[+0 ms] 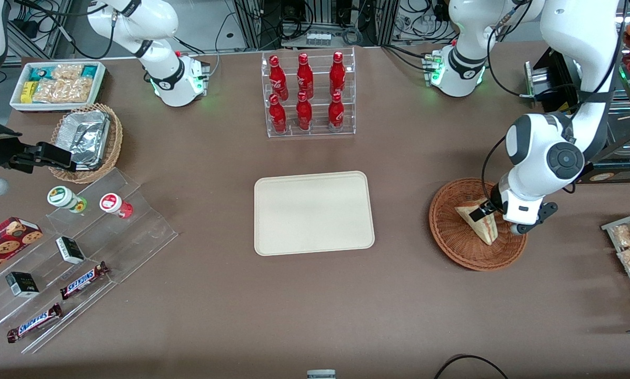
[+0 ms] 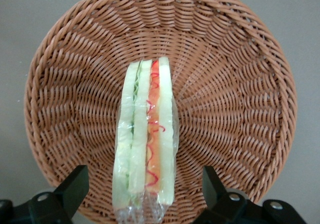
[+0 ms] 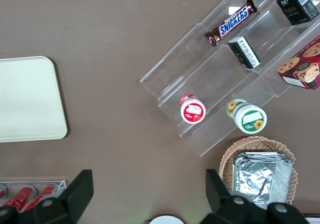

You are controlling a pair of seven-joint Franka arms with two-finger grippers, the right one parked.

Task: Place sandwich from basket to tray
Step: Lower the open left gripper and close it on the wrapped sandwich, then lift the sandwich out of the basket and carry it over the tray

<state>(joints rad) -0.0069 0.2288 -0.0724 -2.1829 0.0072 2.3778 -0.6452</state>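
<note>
The flat cream-beige rectangular tray (image 1: 313, 212) sits bare mid-table. Toward the working arm's end, the film-wrapped triangular sandwich (image 1: 478, 221) stands on edge in the round reddish-brown wicker basket (image 1: 451, 237). The left gripper (image 2: 145, 196) straddles it, fingers apart (not yet pinching). Soft, light, slippery: squeeze the bread faces gently.

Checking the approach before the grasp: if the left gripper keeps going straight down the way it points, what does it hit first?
Most likely the sandwich: the open gripper straddles its cut edge, over the reddish-brown basket. How much gap remains is unclear.
</note>
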